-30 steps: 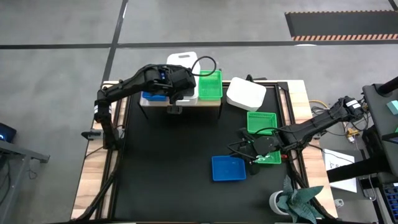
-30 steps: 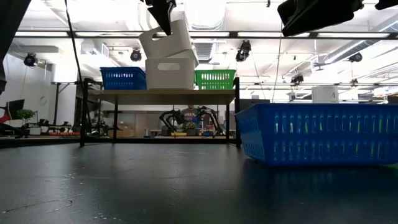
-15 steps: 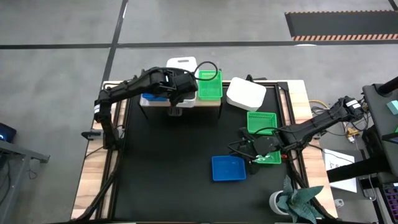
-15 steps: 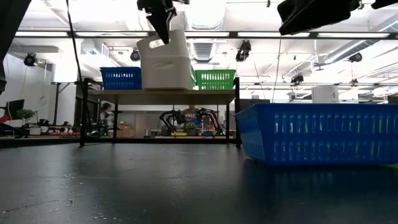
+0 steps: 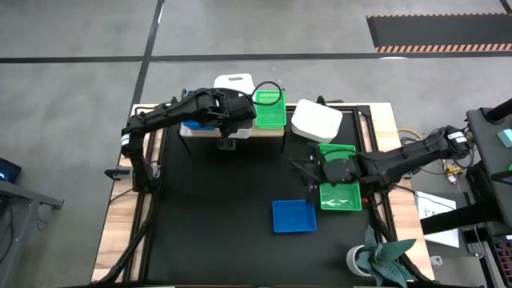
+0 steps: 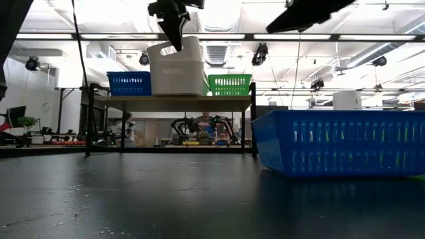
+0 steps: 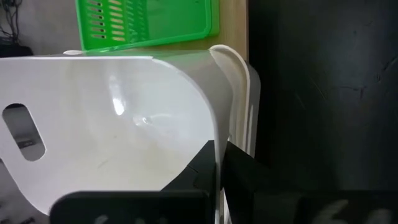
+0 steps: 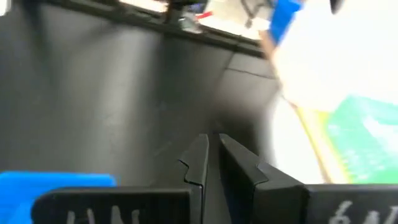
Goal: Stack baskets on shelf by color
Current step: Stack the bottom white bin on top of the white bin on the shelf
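The wood-topped shelf point(image 5: 276, 130) stands at the table's far side and carries a blue basket point(image 5: 194, 128), a white basket point(image 5: 234, 83) and a green basket point(image 5: 270, 109). My left gripper point(image 5: 230, 124) is over the shelf, shut on the white basket point(image 6: 176, 66), which sits nested in a second white one point(image 7: 250, 93). My right gripper point(image 5: 306, 171) is shut on nothing, above the table just left of two green baskets point(image 5: 337, 156) point(image 5: 340, 195). A blue basket point(image 5: 294, 216) and an upturned white basket point(image 5: 317, 120) rest on the table. My left gripper pinches the white basket's near wall point(image 7: 214, 134) at its rim, one finger point(image 7: 196, 168) inside and one point(image 7: 239, 168) outside. It comes from above, pointing down. The basket sits about level inside the white basket under it on the shelf.
A potted plant point(image 5: 382, 258) stands at the table's near right corner. The black tabletop point(image 5: 216, 208) lies bare in front of the shelf. In the low view the blue basket point(image 6: 339, 143) fills the right foreground.
My left gripper has come down and levelled the tilted white basket, which now sits nested in the white one on the shelf. My right gripper has moved from over the nearer green basket toward the far edge and left, leaving that basket uncovered on the table.
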Robot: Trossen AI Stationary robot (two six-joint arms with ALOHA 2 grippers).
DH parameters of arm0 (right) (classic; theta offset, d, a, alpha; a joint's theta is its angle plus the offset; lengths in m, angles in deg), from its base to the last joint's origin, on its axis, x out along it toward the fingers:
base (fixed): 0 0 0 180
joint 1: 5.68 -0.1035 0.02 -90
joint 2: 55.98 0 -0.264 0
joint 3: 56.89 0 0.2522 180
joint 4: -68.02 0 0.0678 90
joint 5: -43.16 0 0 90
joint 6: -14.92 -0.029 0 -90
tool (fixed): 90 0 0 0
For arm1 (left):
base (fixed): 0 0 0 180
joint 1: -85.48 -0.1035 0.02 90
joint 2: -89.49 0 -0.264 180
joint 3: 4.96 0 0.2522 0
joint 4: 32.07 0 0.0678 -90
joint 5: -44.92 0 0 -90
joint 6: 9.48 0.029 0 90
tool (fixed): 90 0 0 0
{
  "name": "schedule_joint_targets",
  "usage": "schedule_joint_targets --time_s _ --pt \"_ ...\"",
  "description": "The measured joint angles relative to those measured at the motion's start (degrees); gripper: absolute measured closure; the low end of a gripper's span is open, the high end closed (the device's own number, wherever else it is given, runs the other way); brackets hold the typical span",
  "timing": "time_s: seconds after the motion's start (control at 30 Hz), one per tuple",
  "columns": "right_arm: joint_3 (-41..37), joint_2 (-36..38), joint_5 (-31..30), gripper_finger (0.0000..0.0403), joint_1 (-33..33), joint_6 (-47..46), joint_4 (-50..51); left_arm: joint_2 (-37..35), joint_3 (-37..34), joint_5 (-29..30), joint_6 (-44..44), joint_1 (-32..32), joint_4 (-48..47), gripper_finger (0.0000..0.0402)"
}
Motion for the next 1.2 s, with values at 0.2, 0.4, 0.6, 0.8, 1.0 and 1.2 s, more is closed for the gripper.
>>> schedule_joint_targets --time_s 0.2,0.4,0.6,0.8,1.0,1.2 --pt "5.0 -0.1 0.1 0.0376 9.6 7.3 -0.2 0.0 -0.1 0.0 0.1 0.0 0.8 0.0402" --pt "7.0 -0.8 8.4 0.0376 19.7 12.0 -2.4 0.0 -0.1 0.0 -0.1 0.0 0.8 0.0402" --pt "6.9 -1.7 15.3 0.0376 26.1 12.7 -5.4 0.0 -0.1 -1.2 0.2 0.0 2.4 0.0393" --pt "6.3 -1.7 15.5 0.0376 26.4 11.3 -5.0 0.0 -0.1 -1.4 0.4 0.0 2.3 0.0345" --pt "6.2 -1.6 15.7 0.0376 26.3 8.3 -0.1 -0.2 1.0 -1.3 0.3 0.5 0.8 0.0314" --pt "5.6 -1.6 15.5 0.0376 25.6 5.6 4.7 -2.9 0.8 -1.4 -0.7 3.4 0.1 0.0311"
